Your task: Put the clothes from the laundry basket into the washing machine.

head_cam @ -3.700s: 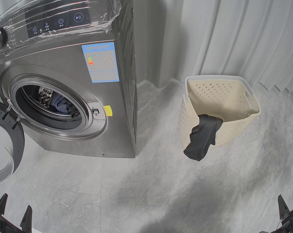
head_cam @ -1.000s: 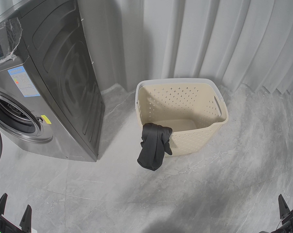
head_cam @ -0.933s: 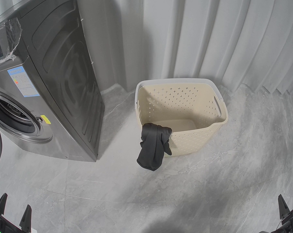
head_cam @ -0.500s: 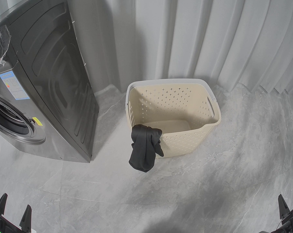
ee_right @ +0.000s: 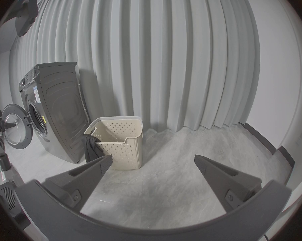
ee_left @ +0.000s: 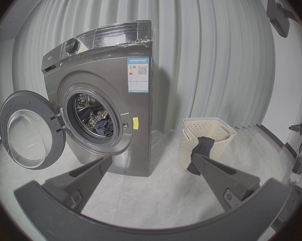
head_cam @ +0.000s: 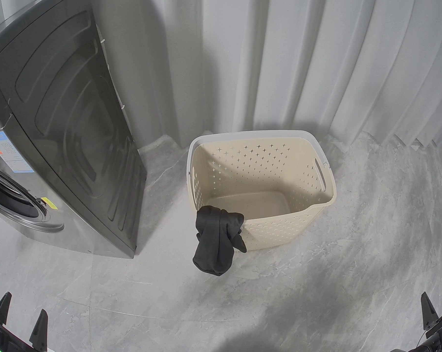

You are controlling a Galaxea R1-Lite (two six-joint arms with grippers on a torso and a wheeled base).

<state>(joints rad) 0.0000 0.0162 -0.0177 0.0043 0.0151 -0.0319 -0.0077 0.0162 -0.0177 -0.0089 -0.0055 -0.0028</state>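
A cream laundry basket (head_cam: 284,223) stands on the floor before the curtain, with a dark garment (head_cam: 215,240) draped over its near left rim and hanging outside. The grey washing machine (head_cam: 59,138) stands at the left; its round door (ee_left: 30,131) hangs open and clothes lie in the drum (ee_left: 99,124). My left gripper (head_cam: 20,319) is open and low at the near left, far from the basket. My right gripper (head_cam: 438,301) is open at the near right with nothing between its fingers. From the wrist views the basket (ee_left: 217,133) (ee_right: 124,141) and garment (ee_left: 199,153) (ee_right: 89,148) lie well ahead.
White pleated curtains (head_cam: 299,50) run along the back behind basket and machine. Grey marble-look floor (head_cam: 304,294) spreads open in front of and right of the basket. A dark skirting (ee_right: 264,141) lines the right wall.
The head view has swung right and closer: the machine slid toward the left edge and the basket now sits near the middle. Both grippers keep their places, open.
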